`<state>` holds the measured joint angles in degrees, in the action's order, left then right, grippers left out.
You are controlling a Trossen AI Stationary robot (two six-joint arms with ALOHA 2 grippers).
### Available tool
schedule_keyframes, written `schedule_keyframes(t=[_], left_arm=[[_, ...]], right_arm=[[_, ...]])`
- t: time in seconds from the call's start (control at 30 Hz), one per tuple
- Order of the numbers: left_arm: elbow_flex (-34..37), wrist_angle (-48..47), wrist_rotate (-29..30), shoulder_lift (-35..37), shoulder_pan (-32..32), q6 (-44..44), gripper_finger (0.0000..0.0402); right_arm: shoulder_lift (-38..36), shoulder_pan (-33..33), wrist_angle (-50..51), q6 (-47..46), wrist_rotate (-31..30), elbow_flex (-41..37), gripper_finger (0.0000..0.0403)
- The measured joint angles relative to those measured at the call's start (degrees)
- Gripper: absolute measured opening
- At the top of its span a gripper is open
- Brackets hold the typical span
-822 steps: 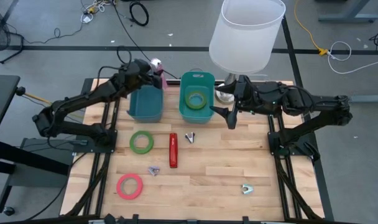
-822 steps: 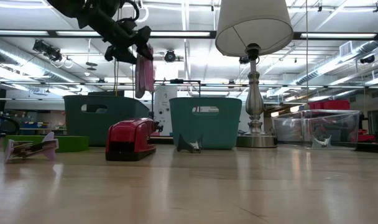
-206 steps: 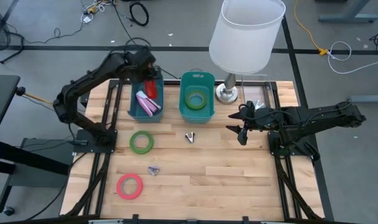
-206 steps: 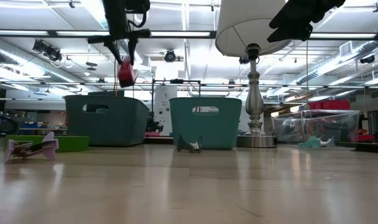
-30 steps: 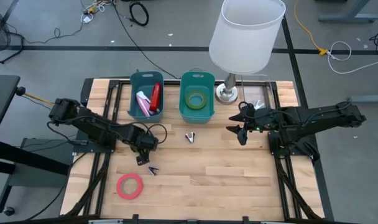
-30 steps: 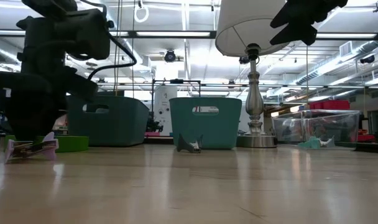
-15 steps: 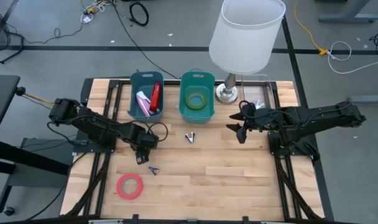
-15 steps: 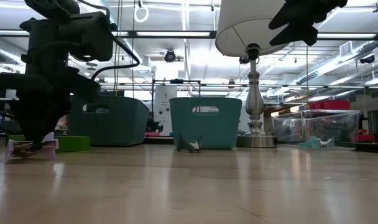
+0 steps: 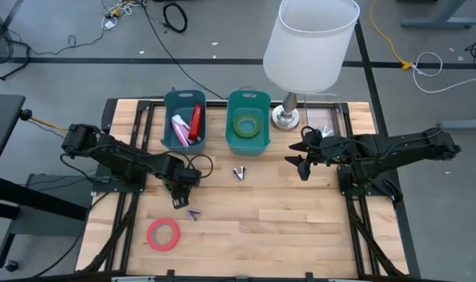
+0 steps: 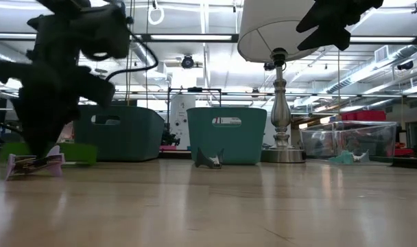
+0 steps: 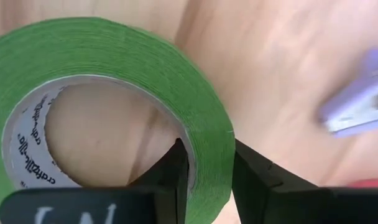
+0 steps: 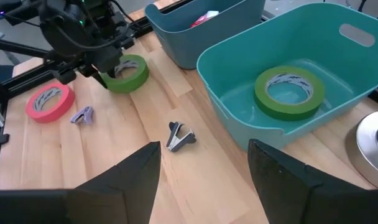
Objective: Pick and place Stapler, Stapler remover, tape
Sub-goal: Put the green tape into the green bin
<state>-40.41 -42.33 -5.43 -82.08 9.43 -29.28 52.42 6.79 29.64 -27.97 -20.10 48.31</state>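
**Left fingers pinching the green tape**

I have my left gripper (image 11: 204, 177) down on the table at about 6 o'clock from the blue bin (image 9: 185, 121), and my 2 fingers (image 11: 254, 174) straddle the wall of the green tape (image 11: 114, 62): 1 inside the hole, 1 outside, nearly closed on it. Whether the roll rests on the wood or has just left it, I cannot tell. The step in hand, as I judge it, is the pick of this roll.

Just beside it, at 5 o'clock, lies a purple remover (image 9: 194, 213); the pink tape (image 9: 164, 233) sits farther out at 6 o'clock. A grey remover (image 9: 239, 172) lies near the teal bin (image 9: 248, 99), which already holds 1 green roll (image 12: 290, 92). The blue bin holds the red stapler (image 9: 196, 123).

My right gripper (image 12: 201, 163) waits at 3 o'clock, off the table, half open and empty.

Next I should firm the pinch, lift straight up clear of the purple remover, and carry the roll toward 1 o'clock to the teal bin.
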Motion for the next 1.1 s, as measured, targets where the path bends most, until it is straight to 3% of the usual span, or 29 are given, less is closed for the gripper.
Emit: schedule_keyframes(t=[0.27, 0.67, 0.87, 1.1], left_arm=[[-10.9, -4.4, 0.3, 0.0, -0.6, 3.7, 0.0106], [-27.7, -6.5, 1.7, 0.0, -8.3, 10.0, 0.0100], [-32.3, -5.8, 2.9, 0.0, -12.8, 12.8, 0.0095], [-33.1, 4.4, 4.3, 0.0, -18.2, 16.6, 0.0098]], right_arm=[[0.0, 0.0, 0.0, 0.1, 0.0, 0.0, 0.0239], [0.0, 0.0, 0.0, 0.2, 0.0, 0.0, 0.0239], [0.0, 0.0, 0.0, 0.2, 0.0, 0.0, 0.0239], [0.0, 0.0, 0.0, 0.2, 0.2, 0.0, 0.0239]])
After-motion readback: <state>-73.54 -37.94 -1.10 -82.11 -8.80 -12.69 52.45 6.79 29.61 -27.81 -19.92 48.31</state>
